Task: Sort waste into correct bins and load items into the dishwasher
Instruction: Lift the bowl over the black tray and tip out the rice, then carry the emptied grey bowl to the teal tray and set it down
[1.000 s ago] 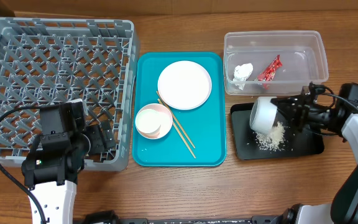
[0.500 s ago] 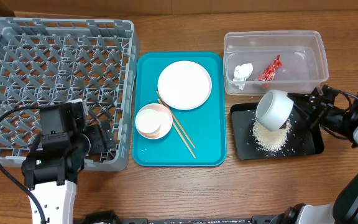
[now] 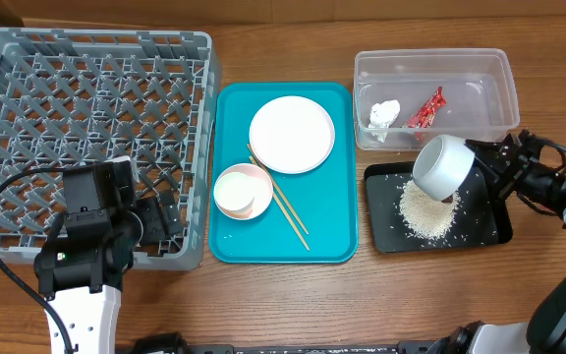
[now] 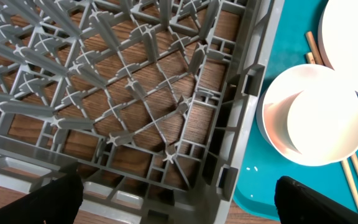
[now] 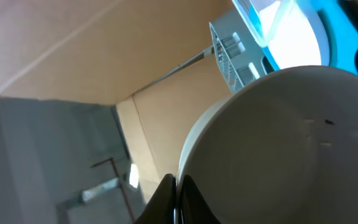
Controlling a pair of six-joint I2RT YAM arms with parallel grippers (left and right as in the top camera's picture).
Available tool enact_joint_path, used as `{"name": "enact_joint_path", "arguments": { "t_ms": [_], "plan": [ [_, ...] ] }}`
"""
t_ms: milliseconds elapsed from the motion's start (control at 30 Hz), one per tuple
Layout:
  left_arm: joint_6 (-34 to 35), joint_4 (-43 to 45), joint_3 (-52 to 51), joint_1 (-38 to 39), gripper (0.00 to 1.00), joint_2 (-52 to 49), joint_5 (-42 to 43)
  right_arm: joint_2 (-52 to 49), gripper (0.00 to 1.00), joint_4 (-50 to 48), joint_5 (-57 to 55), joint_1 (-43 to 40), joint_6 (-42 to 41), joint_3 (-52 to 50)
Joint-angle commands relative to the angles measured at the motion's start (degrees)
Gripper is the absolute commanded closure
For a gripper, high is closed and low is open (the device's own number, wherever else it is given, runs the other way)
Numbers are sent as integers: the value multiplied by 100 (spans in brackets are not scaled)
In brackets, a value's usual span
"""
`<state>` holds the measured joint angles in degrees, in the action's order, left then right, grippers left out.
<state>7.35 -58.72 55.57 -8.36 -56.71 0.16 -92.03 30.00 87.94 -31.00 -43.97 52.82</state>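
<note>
My right gripper is shut on the rim of a white bowl, held tipped above the black tray. A pile of white rice lies in that tray. In the right wrist view the bowl fills the lower right of the frame and the right gripper pinches its edge. The clear tub holds a white tissue and a red wrapper. My left gripper stands open over the grey dish rack's front right corner, holding nothing.
A teal tray in the middle carries a white plate, a pink bowl with a white cup inside, and chopsticks. In the left wrist view, the rack wall stands beside the pink bowl.
The right gripper has lifted the tipped bowl up and to the right. The rice pile in the black tray has grown. The left arm has not moved.
</note>
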Motion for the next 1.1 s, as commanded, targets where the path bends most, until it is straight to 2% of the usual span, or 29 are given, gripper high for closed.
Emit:
{"name": "enact_joint_path", "arguments": {
  "t_ms": [0, 233, 400, 633, 767, 900, 967, 1067],
  "plan": [
    [59, 22, 127, -24, 0, -20, -13, 118, 96, -24, -9, 219, 955, -26],
    [59, 22, 127, -24, 0, -20, -13, 133, 96, 57, -551, 820, 1104, 24],
    [59, 20, 127, -24, 0, -20, -13, 463, 96, 361, -1921, 1464, 1805, 356],
    [59, 22, 127, -24, 0, -20, -13, 918, 96, 2201, -5370, 2540, 3038, 1799],
    [59, 22, 127, -24, 0, -20, -13, 966, 96, 2667, -7429, 3108, 3049, 2190],
    [59, 17, 127, -24, 0, -20, -11, 946, 96, 2894, -8843, 3552, 2975, 2184],
    [59, 24, 127, -24, 0, -20, -13, 940, 96, 2907, -8697, 3709, 3213, 2184],
    [59, 24, 127, -24, 0, -20, -13, 940, 96, 2887, -7350, 3834, 4179, 2184]
  ]
}}
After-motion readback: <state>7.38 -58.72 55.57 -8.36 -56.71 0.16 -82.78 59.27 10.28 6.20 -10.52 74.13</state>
